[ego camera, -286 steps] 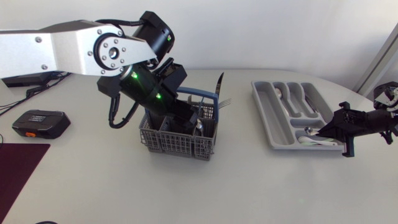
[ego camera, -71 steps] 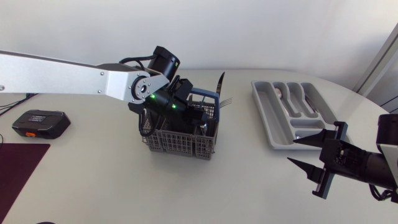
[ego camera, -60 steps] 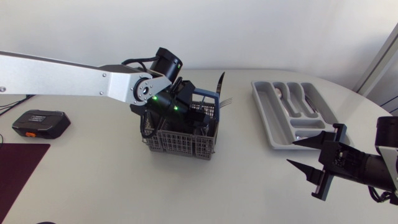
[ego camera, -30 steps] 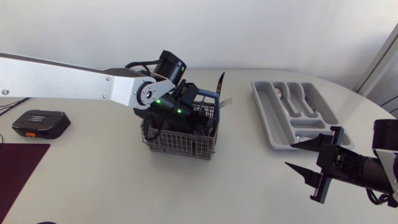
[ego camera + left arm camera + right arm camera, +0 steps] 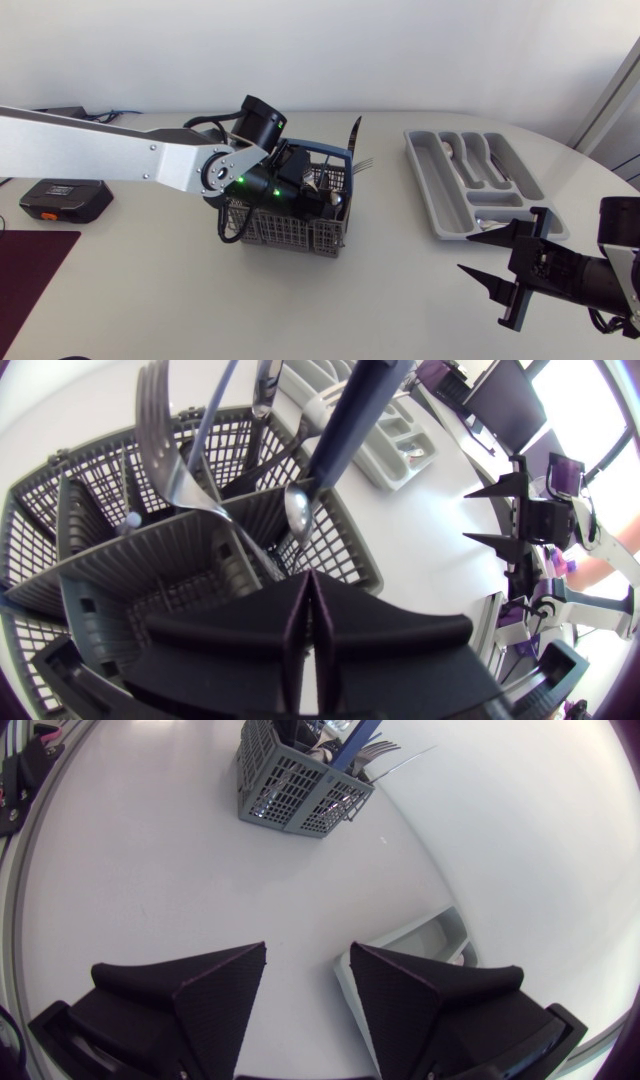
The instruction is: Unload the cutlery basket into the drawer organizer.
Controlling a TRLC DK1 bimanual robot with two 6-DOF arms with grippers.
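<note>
Picking step: we judge a spoon (image 5: 298, 515) is being taken from the cutlery basket (image 5: 285, 232), which stands mid-table with a fork (image 5: 158, 420) and a knife (image 5: 353, 132) upright in it.
Left claw: our left gripper (image 5: 310, 575) sits down in the basket, fingers clenched on the spoon's neck, its bowl just ahead of the tips.
Next move: a straight lift clear of the dividers, then across to the drawer organizer (image 5: 428, 190), well apart.
Right claw: our right gripper (image 5: 468, 250) hangs released near the organizer.
</note>
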